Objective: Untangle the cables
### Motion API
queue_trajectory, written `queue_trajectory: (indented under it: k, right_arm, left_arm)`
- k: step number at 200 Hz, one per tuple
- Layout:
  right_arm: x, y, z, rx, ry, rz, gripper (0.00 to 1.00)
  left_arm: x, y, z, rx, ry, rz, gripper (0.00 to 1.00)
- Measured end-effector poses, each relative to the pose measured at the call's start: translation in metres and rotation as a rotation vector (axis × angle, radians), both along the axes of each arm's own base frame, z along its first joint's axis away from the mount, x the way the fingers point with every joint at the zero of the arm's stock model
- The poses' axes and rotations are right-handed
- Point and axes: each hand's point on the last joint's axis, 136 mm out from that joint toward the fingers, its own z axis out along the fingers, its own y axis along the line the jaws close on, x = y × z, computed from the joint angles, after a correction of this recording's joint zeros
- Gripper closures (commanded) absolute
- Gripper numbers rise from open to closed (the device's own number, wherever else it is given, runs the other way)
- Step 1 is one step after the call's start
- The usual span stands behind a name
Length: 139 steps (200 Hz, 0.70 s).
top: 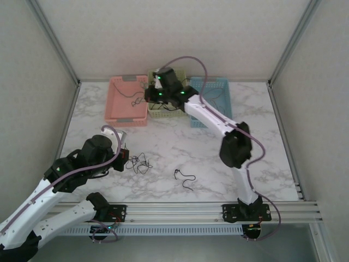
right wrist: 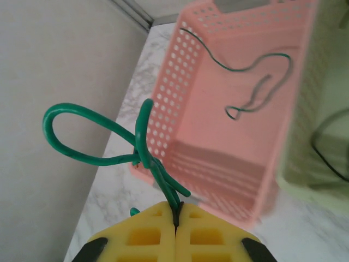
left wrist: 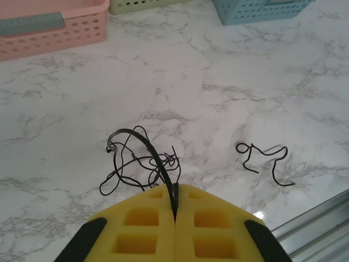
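Observation:
A tangle of thin black cables (left wrist: pixel 133 164) lies on the marble table (left wrist: pixel 218 71), in front of my left gripper (left wrist: pixel 175 188). That gripper is shut on one black strand rising from the tangle. From above, the left gripper (top: pixel 126 157) sits at the left edge of the tangle (top: pixel 139 162). A separate dark cable (left wrist: pixel 265 159) lies apart to the right. My right gripper (right wrist: pixel 178 206) is shut on a looped green cable (right wrist: pixel 98 139), held above the pink basket's right edge. Another thin dark-green cable (right wrist: pixel 256 90) lies inside that basket.
Three baskets stand in a row at the back: pink basket (top: pixel 128 101), yellow-green basket (top: pixel 166 106), blue basket (top: pixel 215 101). The yellow-green basket (right wrist: pixel 327 98) holds a dark wire. Walls close in the table on the left, back and right. A metal rail (top: pixel 191 210) runs along the front.

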Motion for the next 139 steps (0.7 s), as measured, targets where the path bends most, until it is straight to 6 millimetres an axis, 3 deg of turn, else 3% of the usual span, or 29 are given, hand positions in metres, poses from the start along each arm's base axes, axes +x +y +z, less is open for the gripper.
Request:
queue_trajectory:
  k: [8, 33, 40, 52, 71, 93, 139]
  right_arm:
    - [0.007, 0.019, -0.008, -0.001, -0.007, 0.015, 1.00]
    - [0.017, 0.052, -0.029, 0.003, -0.015, 0.035, 1.00]
    - [0.018, 0.056, -0.038, -0.002, -0.007, 0.037, 0.89]
    - [0.020, 0.059, -0.055, -0.017, 0.013, 0.037, 0.61]
    - [0.021, 0.058, -0.077, -0.046, 0.045, 0.033, 0.47]
    - [0.021, 0.055, -0.082, -0.067, 0.052, 0.036, 0.44]
    - [0.016, 0.044, -0.060, -0.096, 0.011, 0.062, 0.50]
  left_arm:
    - [0.000, 0.000, 0.000, 0.000, 0.000, 0.000, 1.00]
    - [0.000, 0.000, -0.001, 0.001, 0.001, 0.000, 1.00]
    - [0.000, 0.000, -0.001, 0.002, 0.002, 0.000, 1.00]
    - [0.000, 0.000, -0.001, 0.001, 0.001, 0.000, 1.00]
    - [0.000, 0.000, -0.001, 0.002, 0.002, 0.000, 1.00]
    - [0.000, 0.000, -0.001, 0.002, 0.002, 0.000, 1.00]
    - [0.000, 0.000, -0.002, 0.003, 0.003, 0.000, 1.00]
